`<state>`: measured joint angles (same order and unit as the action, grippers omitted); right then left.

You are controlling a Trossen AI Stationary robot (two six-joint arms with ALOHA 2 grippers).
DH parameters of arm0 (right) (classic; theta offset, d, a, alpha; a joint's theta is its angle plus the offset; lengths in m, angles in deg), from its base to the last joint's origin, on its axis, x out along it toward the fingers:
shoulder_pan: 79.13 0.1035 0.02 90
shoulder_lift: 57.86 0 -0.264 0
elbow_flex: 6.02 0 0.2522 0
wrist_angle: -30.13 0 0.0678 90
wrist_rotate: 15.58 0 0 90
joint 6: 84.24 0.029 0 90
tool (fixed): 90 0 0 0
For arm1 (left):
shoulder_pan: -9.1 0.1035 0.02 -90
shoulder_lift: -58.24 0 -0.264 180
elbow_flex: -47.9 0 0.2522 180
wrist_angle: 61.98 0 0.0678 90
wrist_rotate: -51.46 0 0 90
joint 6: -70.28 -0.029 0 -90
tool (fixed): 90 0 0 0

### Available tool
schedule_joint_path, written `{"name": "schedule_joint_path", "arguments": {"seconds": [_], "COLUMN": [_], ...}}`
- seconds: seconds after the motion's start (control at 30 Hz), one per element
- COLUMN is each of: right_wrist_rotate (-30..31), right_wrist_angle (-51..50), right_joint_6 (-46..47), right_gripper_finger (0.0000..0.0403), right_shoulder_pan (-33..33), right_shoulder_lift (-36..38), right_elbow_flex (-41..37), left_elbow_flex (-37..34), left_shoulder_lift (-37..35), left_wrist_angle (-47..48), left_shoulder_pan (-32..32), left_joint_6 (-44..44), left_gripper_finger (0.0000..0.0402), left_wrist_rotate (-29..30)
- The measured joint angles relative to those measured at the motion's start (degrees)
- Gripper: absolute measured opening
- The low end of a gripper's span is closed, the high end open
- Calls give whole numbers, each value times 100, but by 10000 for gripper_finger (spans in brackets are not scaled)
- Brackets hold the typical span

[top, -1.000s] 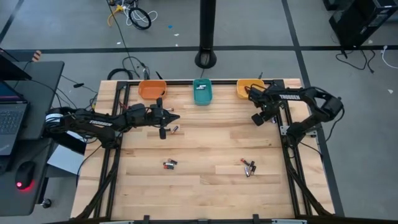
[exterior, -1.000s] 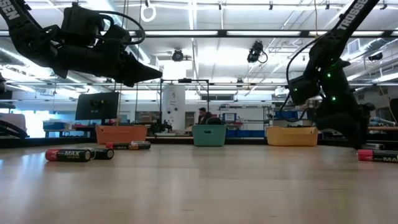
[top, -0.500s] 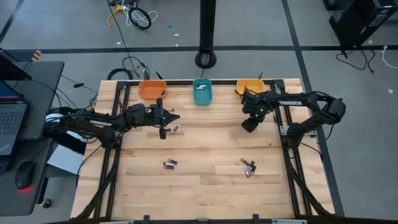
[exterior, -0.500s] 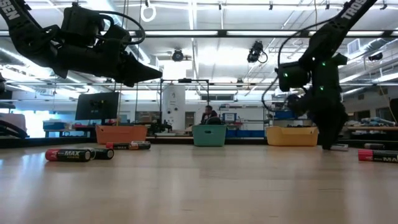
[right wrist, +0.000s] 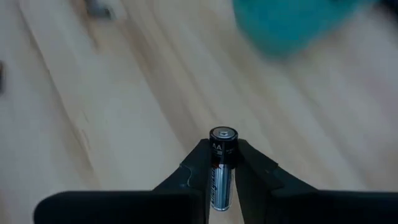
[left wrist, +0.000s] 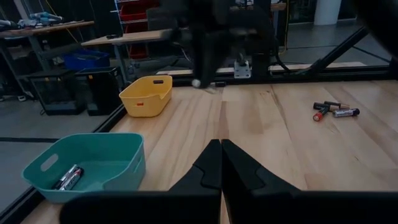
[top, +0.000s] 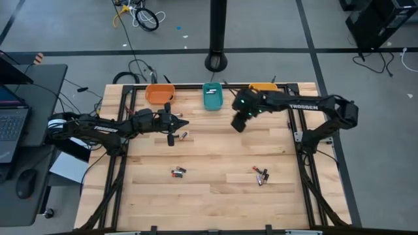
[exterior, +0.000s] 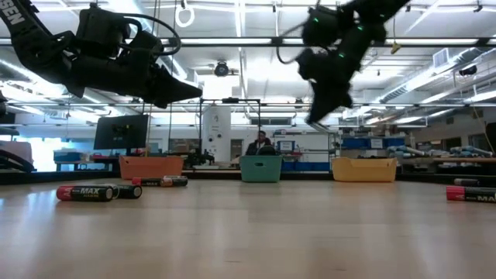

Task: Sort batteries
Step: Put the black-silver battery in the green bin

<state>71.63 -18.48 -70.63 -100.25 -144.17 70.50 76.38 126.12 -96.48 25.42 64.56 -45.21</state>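
My right gripper [top: 239,124] hangs high over the table's far middle, near the teal bin [top: 212,96], and is shut on a black AA battery [right wrist: 222,163]. It shows blurred in the low view [exterior: 318,120]. My left gripper [left wrist: 221,146] waits shut and level above the far left of the table [top: 185,123], holding nothing. One loose battery [top: 183,136] lies flat just beside it. Three batteries [top: 178,172] lie at the near middle-left and several batteries [top: 262,175] at the near right. My right gripper pinches the AA battery's sides [right wrist: 222,171] between its two fingers. The battery lies along the fingers, and its capped end [right wrist: 223,135] sticks out past the fingertips. The fingers slant downward from above. The battery is lifted clear of the table.
An orange bin [top: 159,94], the teal bin with two batteries [left wrist: 69,177] inside and a yellow bin [top: 262,87] stand in a row along the far edge. A black frame runs round the tabletop. Bare wood lies across the table's middle.
My right gripper has risen from table height beside the yellow bin at the far right and swung toward the table's left, to a spot near the teal bin, tipping and rolling as it went.
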Motion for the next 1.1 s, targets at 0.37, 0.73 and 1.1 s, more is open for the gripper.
{"name": "schedule_joint_path", "arguments": {"seconds": [0.37,0.73,1.1], "right_wrist_rotate": [17,0,-208], "right_wrist_angle": [-279,-766,-751], "right_joint_6": [-1318,-2181,-2386], "right_gripper_finger": [58,60,60], "right_shoulder_pan": [-372,-962,-1316], "right_shoulder_lift": [-2080,-3563,-4032], "right_elbow_flex": [2596,4103,4109], "left_elbow_flex": [0,2,2], "left_shoulder_lift": [0,0,0], "left_wrist_angle": [-20,1,19], "left_shoulder_pan": [2,2,2], "left_joint_6": [0,-2,-20], "left_gripper_finger": [6,6,6], "left_wrist_rotate": [0,0,-1]}}
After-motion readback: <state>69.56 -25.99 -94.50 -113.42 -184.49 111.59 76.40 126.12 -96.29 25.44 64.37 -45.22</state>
